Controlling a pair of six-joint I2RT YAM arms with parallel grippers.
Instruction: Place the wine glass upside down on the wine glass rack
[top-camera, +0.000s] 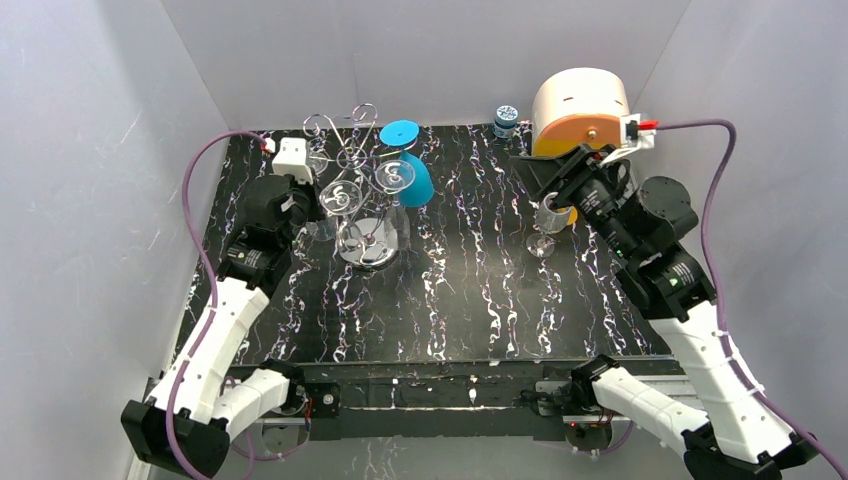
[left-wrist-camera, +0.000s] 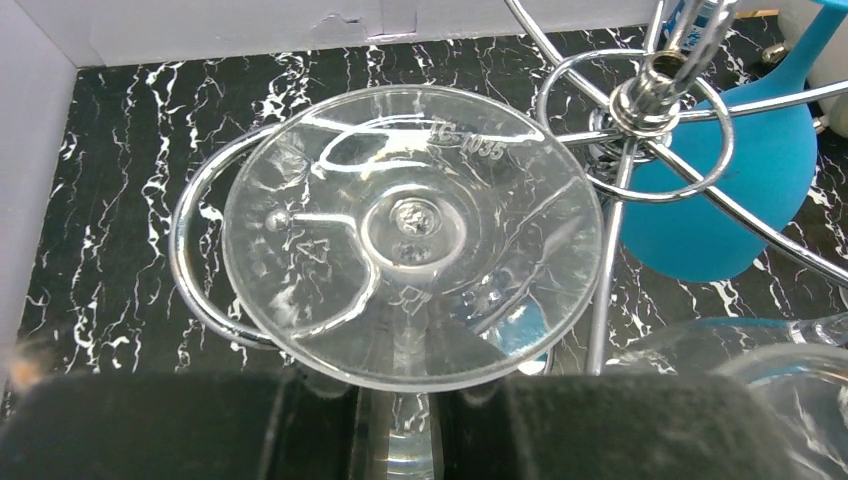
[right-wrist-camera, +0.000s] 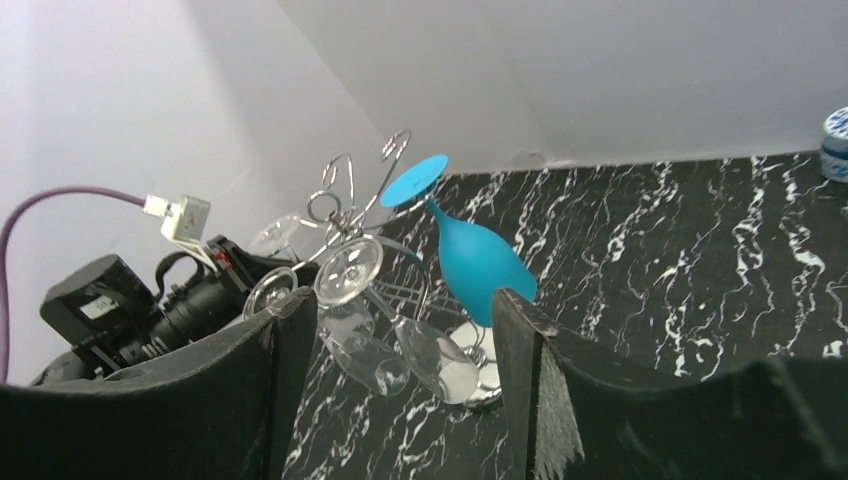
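From the left wrist: grips the stem of the wine glass (left-wrist-camera: 410, 235) with the left gripper (left-wrist-camera: 397, 440), fingers closed on it from both sides. Holds it upside down, foot up, over a scroll ring (left-wrist-camera: 185, 250) of the wine glass rack (left-wrist-camera: 655, 95), near the blue glass (left-wrist-camera: 735, 190); cannot tell whether foot and wire touch.

From above: hides that grip under the arm, yet shows another clear glass (top-camera: 393, 177) hanging on the rack and a standing glass (top-camera: 547, 222) on the table (top-camera: 470, 290), just beside the right arm.

From the right wrist: spreads the right gripper (right-wrist-camera: 400, 305) wide, with nothing between the fingers, and looks across at the rack, well apart.
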